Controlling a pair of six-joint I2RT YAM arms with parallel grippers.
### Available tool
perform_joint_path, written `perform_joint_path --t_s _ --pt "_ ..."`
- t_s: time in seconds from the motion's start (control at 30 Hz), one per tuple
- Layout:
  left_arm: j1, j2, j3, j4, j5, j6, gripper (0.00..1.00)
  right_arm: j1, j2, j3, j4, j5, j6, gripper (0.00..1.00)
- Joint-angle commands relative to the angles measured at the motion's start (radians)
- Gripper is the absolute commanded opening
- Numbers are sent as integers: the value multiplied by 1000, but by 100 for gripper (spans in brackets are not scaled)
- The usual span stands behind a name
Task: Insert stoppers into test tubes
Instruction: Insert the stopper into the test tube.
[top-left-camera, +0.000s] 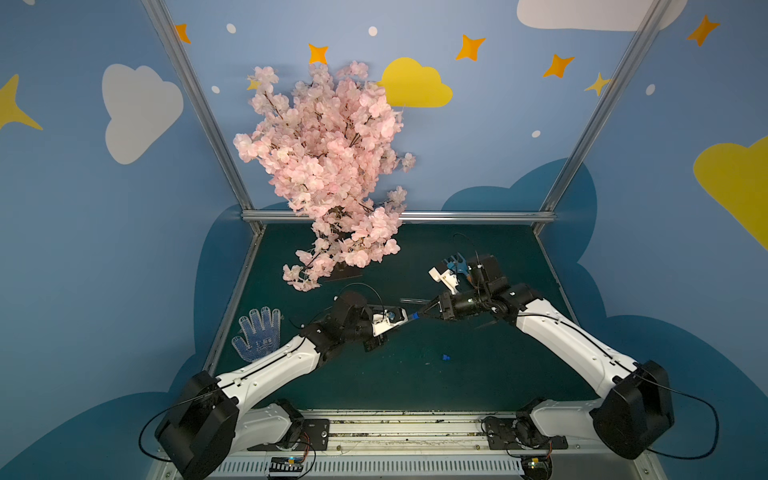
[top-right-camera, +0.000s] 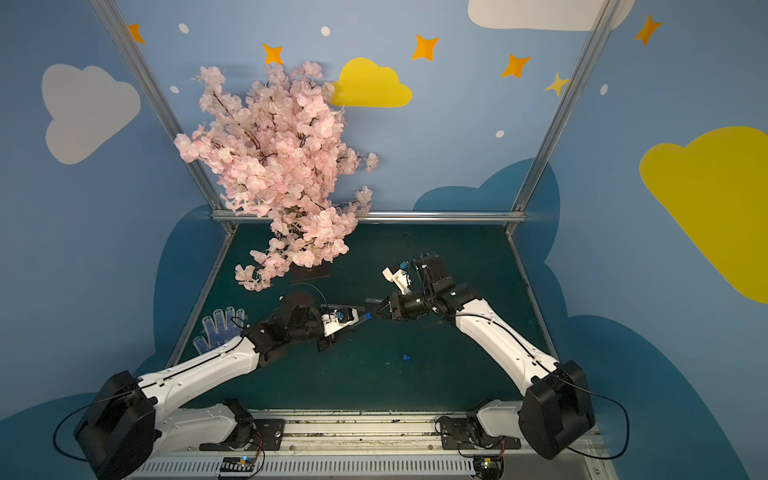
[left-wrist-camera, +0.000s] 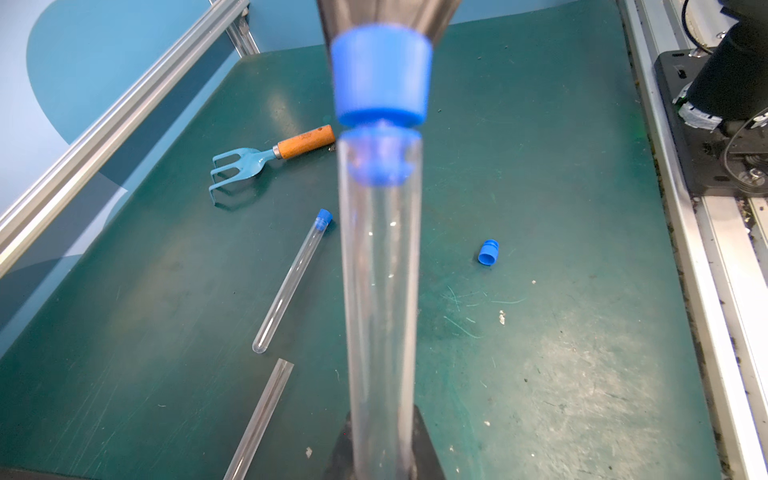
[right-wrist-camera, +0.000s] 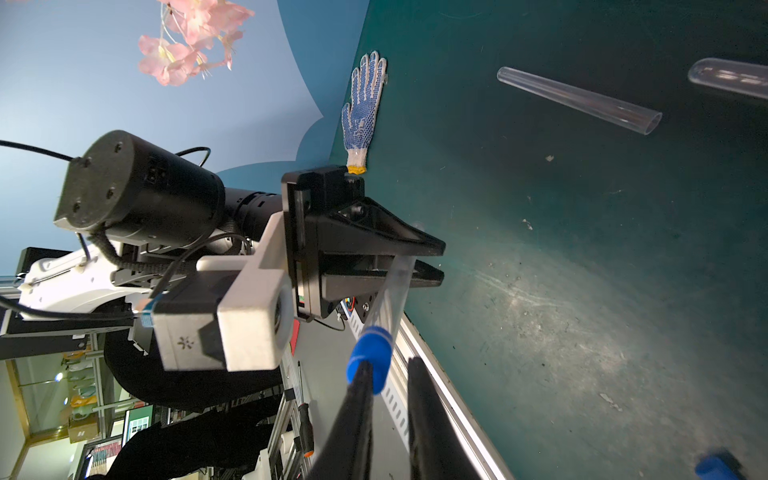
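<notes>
My left gripper (left-wrist-camera: 380, 440) is shut on a clear test tube (left-wrist-camera: 380, 291) and holds it out toward the right arm. A blue stopper (left-wrist-camera: 381, 75) sits at the tube's mouth with its plug end just inside. My right gripper (right-wrist-camera: 390, 365) is open at the stopper's cap (right-wrist-camera: 370, 353). In both top views the two grippers meet over the mat's middle (top-left-camera: 414, 317) (top-right-camera: 368, 316). On the mat lie a stoppered test tube (left-wrist-camera: 291, 282), an open one (left-wrist-camera: 259, 419) and a loose stopper (left-wrist-camera: 488, 252).
A blue toy rake (left-wrist-camera: 266, 160) with an orange handle lies toward the back right. A dotted work glove (top-left-camera: 257, 338) lies at the mat's left edge. A pink blossom tree (top-left-camera: 328, 166) stands at the back left. A metal rail (top-left-camera: 415, 432) runs along the front.
</notes>
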Motion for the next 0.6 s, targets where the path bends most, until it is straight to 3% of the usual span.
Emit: perform_joint_path --t_s 0.0,0.57 --pt "3 -3 30 17 28 -6 2 19 23 11 -30 18 -26 18" --pt "-9 -4 42 22 21 -3 2 82 110 51 -90 103 -76 17"
